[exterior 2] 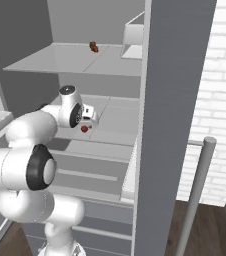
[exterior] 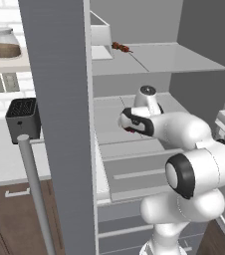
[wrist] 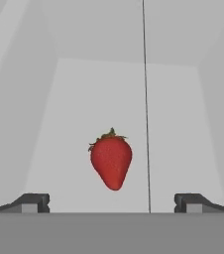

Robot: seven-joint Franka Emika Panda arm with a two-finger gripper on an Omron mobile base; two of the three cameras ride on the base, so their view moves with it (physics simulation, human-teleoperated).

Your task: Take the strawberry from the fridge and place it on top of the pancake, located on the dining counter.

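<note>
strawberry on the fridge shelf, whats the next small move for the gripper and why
Probably ease the gripper straight forward along its line of sight until the fingertips flank the strawberry, then close. In the hand view the jaws stand wide open with nothing between them, and the berry lies ahead on the pale shelf, roughly centred between the tips, so little sideways correction seems needed.

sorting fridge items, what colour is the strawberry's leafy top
Green, above a bright red strawberry; clearest in the hand view.
</note>
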